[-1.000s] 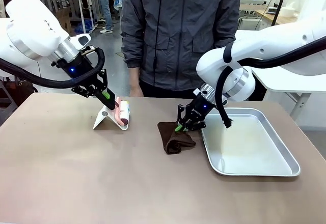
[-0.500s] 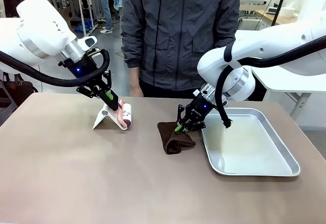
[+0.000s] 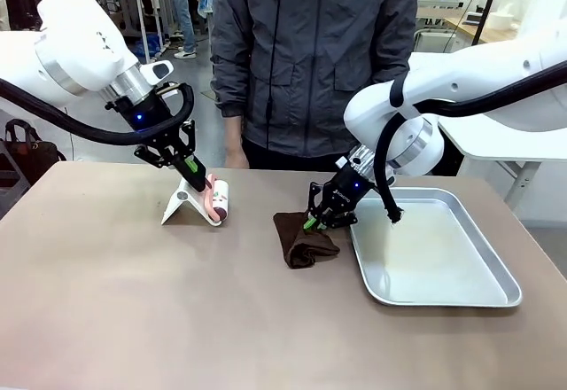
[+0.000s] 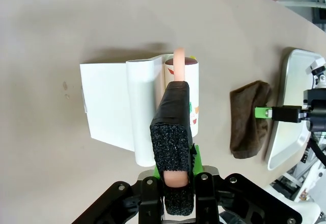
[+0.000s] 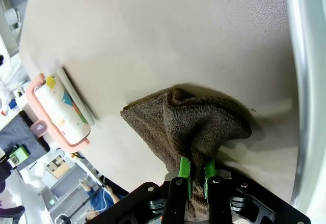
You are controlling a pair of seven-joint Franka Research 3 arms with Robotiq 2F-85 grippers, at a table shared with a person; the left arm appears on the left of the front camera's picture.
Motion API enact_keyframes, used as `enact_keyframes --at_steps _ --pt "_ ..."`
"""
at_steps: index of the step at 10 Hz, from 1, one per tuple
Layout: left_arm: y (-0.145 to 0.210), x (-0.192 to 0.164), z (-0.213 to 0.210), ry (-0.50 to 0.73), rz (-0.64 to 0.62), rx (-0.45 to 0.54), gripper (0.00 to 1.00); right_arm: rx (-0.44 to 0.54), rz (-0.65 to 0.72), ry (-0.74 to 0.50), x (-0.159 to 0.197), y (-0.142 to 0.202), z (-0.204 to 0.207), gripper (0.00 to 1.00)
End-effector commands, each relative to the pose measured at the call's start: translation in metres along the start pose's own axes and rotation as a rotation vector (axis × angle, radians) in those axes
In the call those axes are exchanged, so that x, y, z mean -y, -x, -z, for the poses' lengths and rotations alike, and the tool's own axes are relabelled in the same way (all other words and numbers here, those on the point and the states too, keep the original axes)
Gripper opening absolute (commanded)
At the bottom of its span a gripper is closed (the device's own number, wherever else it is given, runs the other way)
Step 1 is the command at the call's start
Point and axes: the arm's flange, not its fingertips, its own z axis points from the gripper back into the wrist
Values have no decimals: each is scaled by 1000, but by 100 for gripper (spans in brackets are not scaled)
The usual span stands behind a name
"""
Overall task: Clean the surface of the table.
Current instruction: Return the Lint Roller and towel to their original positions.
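- Brownish table (image 3: 133,301) spans the lower frame.
- Left gripper (image 3: 197,181), upper left, pinches a lint roller's pink handle (image 4: 178,66).
- Right gripper (image 3: 312,222), centre, clamps a brown cloth (image 3: 303,241).
- Silver tray (image 3: 496,270), right: nothing inside.

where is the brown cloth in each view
Front view: the cloth lies at centre on the table, just left of the tray, pinched by the right gripper.
Left wrist view: right of centre, beside the tray.
Right wrist view: lower centre, gripped by the fingers.
Shared landmark: the lint roller.
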Motion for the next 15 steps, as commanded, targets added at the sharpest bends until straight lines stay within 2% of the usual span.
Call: enact_keyframes --at_steps 1,5,6,7,8,9,11,12,13,15 --pt "-5 -4 2 -64 23 6 22 -31 -15 -31 2 -2 11 12" --pt "-7 -7 6 -69 12 2 22 -39 -15 -34 3 -3 12 12" --pt "-8 -7 7 -70 7 -1 30 -39 -17 -24 3 -3 13 15" --pt "-8 -8 7 -72 -1 -3 80 -45 -17 -21 4 -3 13 69" --pt "-8 -8 6 -75 -5 -3 88 -53 -15 -23 5 -4 13 72" --pt "-8 -9 5 -77 -11 4 100 -60 -13 -24 6 -5 14 100" --pt "-8 -9 2 -72 -18 12 100 -65 -6 -32 8 -6 14 100" --pt "-8 -9 1 -65 -21 16 100 -69 -7 -32 8 -6 14 92" --pt "-8 -9 0 -58 -20 18 100 -73 -8 -31 8 -7 14 100" --pt "-4 -9 -3 -42 -8 21 100 -91 -45 -57 6 -4 12 100"
